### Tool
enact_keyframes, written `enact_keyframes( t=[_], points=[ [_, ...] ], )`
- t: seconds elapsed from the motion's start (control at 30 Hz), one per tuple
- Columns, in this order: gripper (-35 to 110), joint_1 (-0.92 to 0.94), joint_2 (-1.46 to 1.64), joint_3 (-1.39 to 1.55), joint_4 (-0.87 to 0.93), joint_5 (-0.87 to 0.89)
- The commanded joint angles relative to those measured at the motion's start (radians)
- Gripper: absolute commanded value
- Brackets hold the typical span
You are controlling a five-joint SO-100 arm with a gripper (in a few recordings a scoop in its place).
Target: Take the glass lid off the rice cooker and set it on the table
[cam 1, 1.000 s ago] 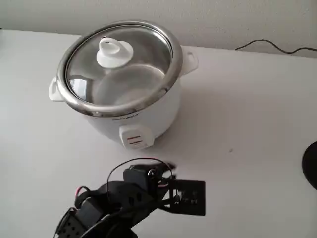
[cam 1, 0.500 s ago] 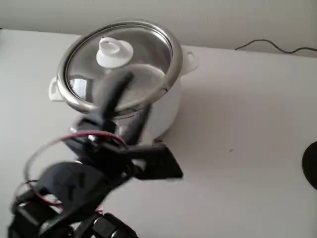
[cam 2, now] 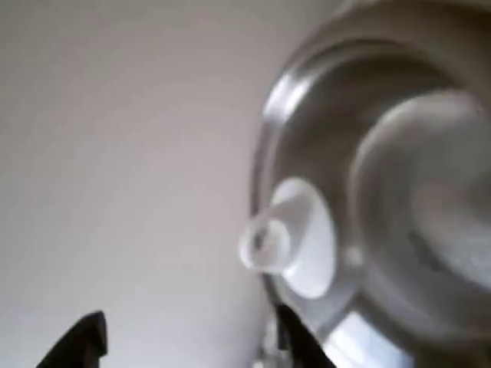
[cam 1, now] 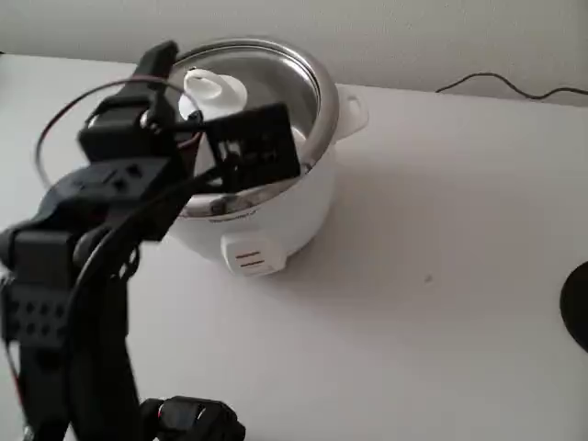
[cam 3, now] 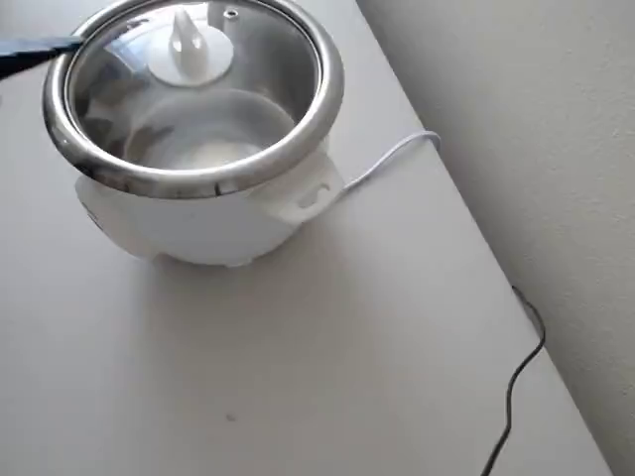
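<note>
The rice cooker (cam 1: 276, 216) stands at the back left of the white table (cam 1: 441, 276), and the glass lid (cam 1: 289, 87) rests on its steel rim. The lid's white knob (cam 1: 213, 92) is at the centre. My black arm rises from the bottom left and reaches over the lid's near left part. One finger (cam 1: 163, 55) stands beside the knob. In the wrist view my gripper (cam 2: 188, 345) is open with nothing between its fingertips, and the knob (cam 2: 288, 238) lies just ahead of the right fingertip (cam 2: 295, 341). From overhead a fingertip (cam 3: 40, 48) pokes over the lid (cam 3: 228, 109) rim.
A wall runs close behind the cooker. A black cable (cam 1: 514, 87) lies on the table at the back right, and the cooker's white cord (cam 3: 392, 159) trails off behind it. A dark round object (cam 1: 579, 317) sits at the right edge.
The arm has lifted from low on the table in front of the cooker and swung up and back, so the gripper now hangs over the lid beside the knob. The lid has not moved.
</note>
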Motion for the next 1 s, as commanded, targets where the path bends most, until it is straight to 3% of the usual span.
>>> enact_keyframes(
  t=[0.0, 0.63, 0.8, 0.9, 0.97],
  points=[
    [32, -0.034, -0.123, -0.114, -0.058, 0.014],
    [32, -0.02, -0.391, -0.209, -0.268, 0.051],
    [18, -0.003, -0.41, -0.193, -0.356, 0.054],
    [1, 0.011, -0.425, -0.193, -0.391, 0.066],
    [0, 0.021, -0.431, -0.19, -0.411, 0.124]
  ],
)
